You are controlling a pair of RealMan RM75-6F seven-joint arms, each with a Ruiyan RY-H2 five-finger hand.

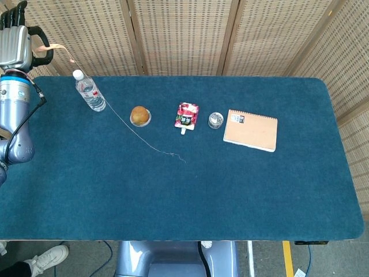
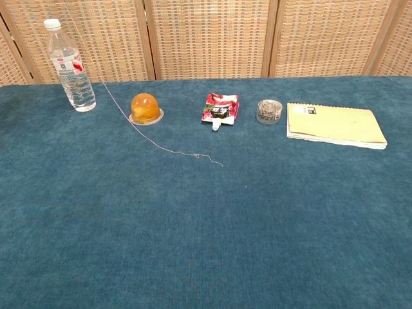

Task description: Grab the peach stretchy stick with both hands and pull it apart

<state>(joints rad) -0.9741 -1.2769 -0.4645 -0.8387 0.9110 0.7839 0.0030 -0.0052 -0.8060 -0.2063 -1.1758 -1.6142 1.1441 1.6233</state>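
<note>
My left hand (image 1: 14, 43) is raised past the table's far left corner in the head view, pinching the peach end of the stretchy stick (image 1: 57, 47). From there the stick runs as a hair-thin slack strand past the bottle and the orange cup and onto the cloth. Its loose, curly end lies mid-table (image 1: 183, 160) in front of the red pouch. The chest view shows the same strand (image 2: 161, 147) on the cloth but no hand. My right hand is outside both views.
Along the table's back row stand a water bottle (image 1: 89, 91), an orange jelly cup (image 1: 140, 116), a red pouch (image 1: 186, 115), a small round tin (image 1: 215, 120) and a tan notebook (image 1: 251, 130). Wicker screens (image 1: 184, 34) close the far side.
</note>
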